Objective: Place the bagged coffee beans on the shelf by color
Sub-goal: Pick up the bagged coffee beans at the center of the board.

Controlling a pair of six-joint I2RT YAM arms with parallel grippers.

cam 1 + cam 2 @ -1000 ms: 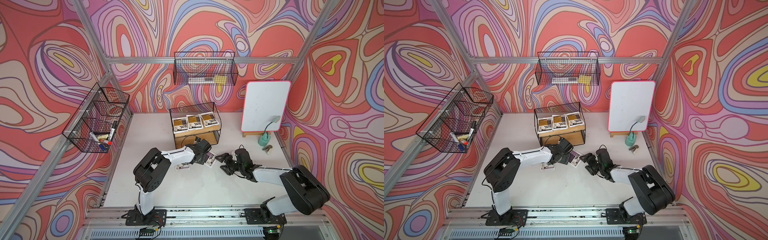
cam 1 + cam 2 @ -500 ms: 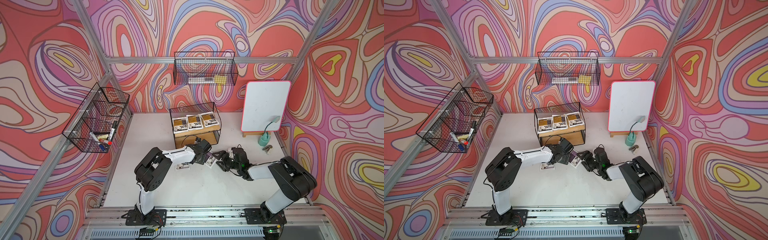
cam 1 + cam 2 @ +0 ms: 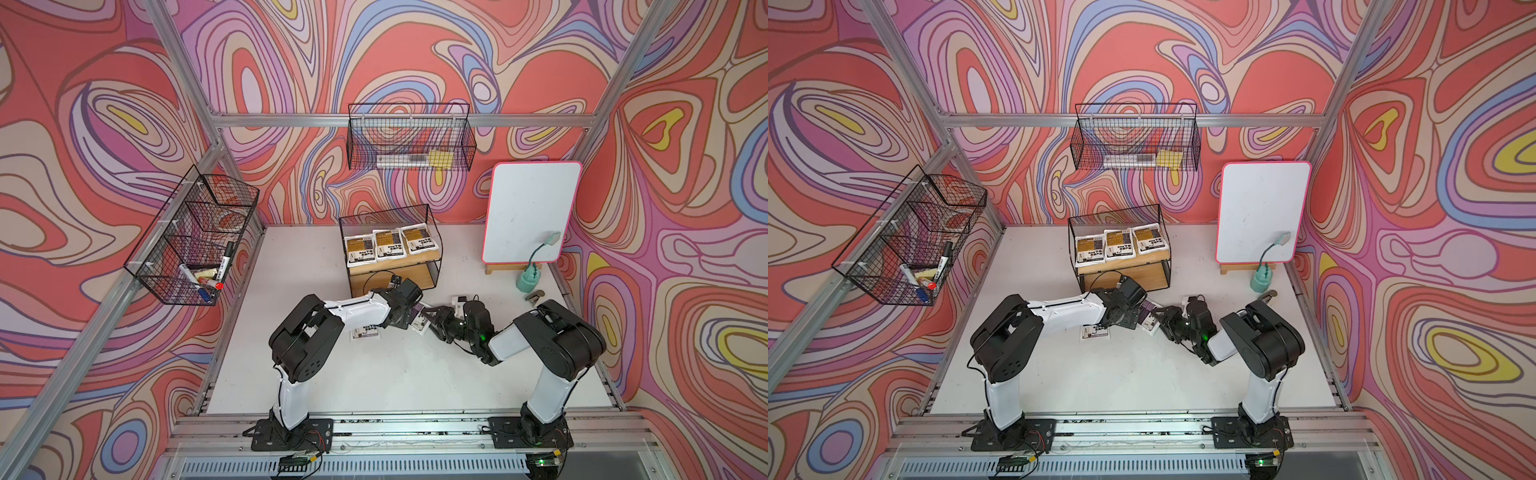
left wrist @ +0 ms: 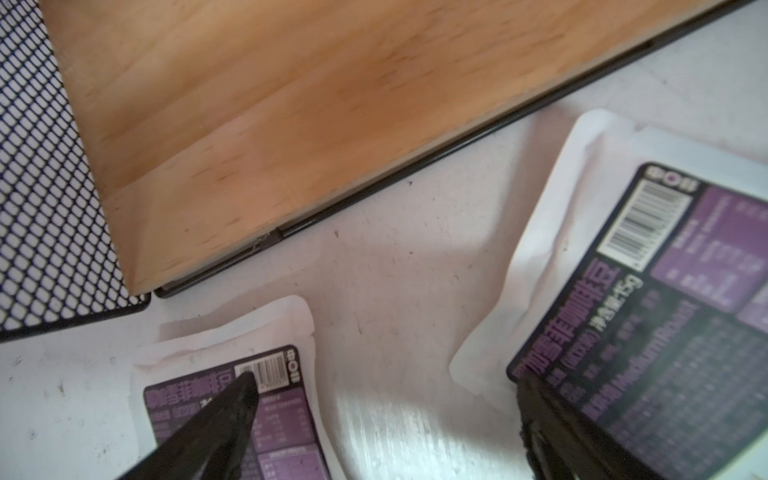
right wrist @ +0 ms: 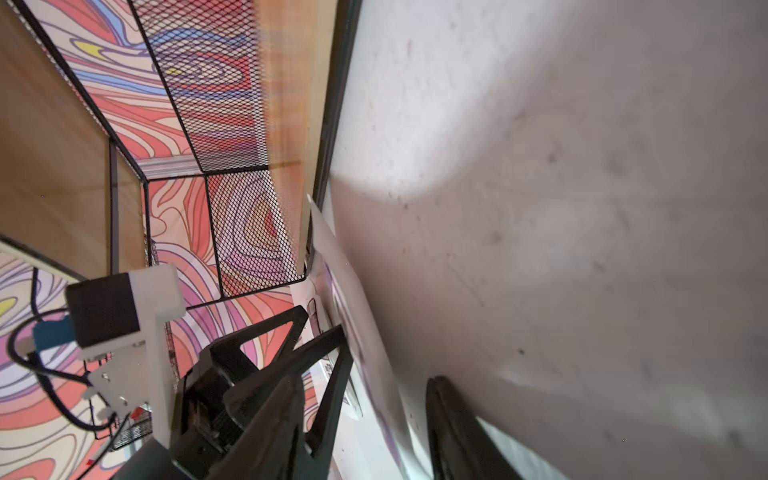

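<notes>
Three orange-brown bagged coffee beans [image 3: 388, 245] [image 3: 1119, 245] lie in a row on the top board of the shelf [image 3: 390, 276] [image 3: 1121, 277] [image 4: 291, 104]. Two purple bags are on the table in front of it. One purple bag [image 3: 419, 320] [image 3: 1148, 318] [image 4: 644, 311] is tilted up between both grippers. The other purple bag [image 3: 365, 333] [image 3: 1095, 331] [image 4: 232, 415] lies flat under the left arm. My left gripper [image 3: 404, 322] [image 4: 386, 386] is open, one finger over each purple bag. My right gripper [image 3: 432, 318] [image 5: 388, 359] is half open and closing, its fingers either side of the tilted bag's edge [image 5: 361, 332].
A whiteboard [image 3: 532, 216] on a wooden stand and a teal bottle [image 3: 528, 280] stand at the back right, with a small metal clip [image 3: 536, 296] beside them. Wire baskets hang on the back wall [image 3: 409, 143] and the left wall [image 3: 195, 237], the latter holding markers.
My right gripper has slid left up to the tilted purple bag and its jaws have narrowed around the bag's edge. The left arm has hardly moved.
</notes>
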